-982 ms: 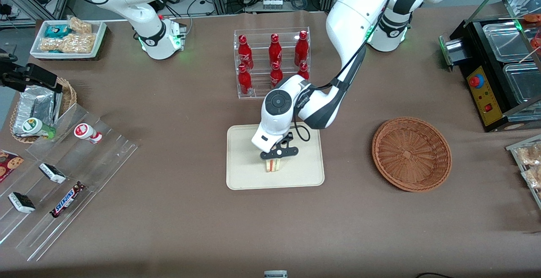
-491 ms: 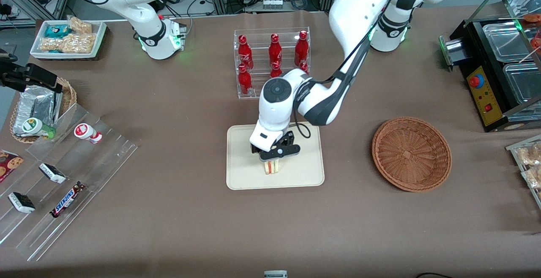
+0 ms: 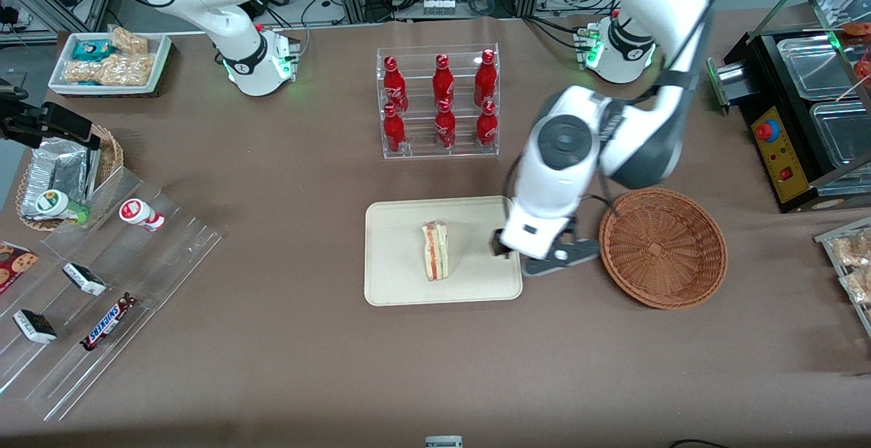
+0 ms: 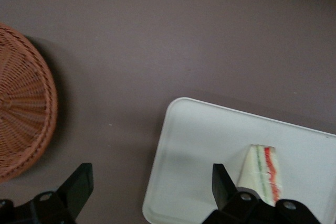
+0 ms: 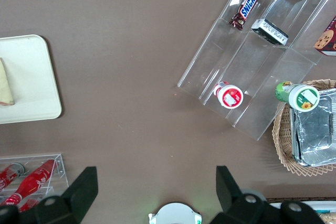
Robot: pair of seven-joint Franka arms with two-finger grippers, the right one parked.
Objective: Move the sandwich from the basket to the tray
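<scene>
The sandwich (image 3: 435, 251) stands on its edge in the middle of the cream tray (image 3: 395, 278), with its red and green filling facing the front camera. My gripper (image 3: 534, 257) hovers open above the tray's edge nearest the reddish-brown basket (image 3: 662, 248), between tray and basket, and holds nothing. In the left wrist view both black fingers (image 4: 80, 181) are spread wide over the tray's corner (image 4: 173, 182), the sandwich (image 4: 262, 174) lies beside one finger, and the basket (image 4: 23, 108) has nothing in it. The right wrist view catches the tray's end (image 5: 31, 77) and a sliver of the sandwich (image 5: 5, 87).
A clear rack of red bottles (image 3: 439, 101) stands farther from the front camera than the tray. A black machine (image 3: 796, 114) sits at the working arm's end. Clear stepped shelves with snacks (image 3: 102, 278), a small foil-packet basket (image 3: 61, 169) and a white snack tub (image 3: 109, 60) lie toward the parked arm's end.
My gripper has opened, left the sandwich standing on the tray, and swung away toward the basket. The bottle rack is now uncovered.
</scene>
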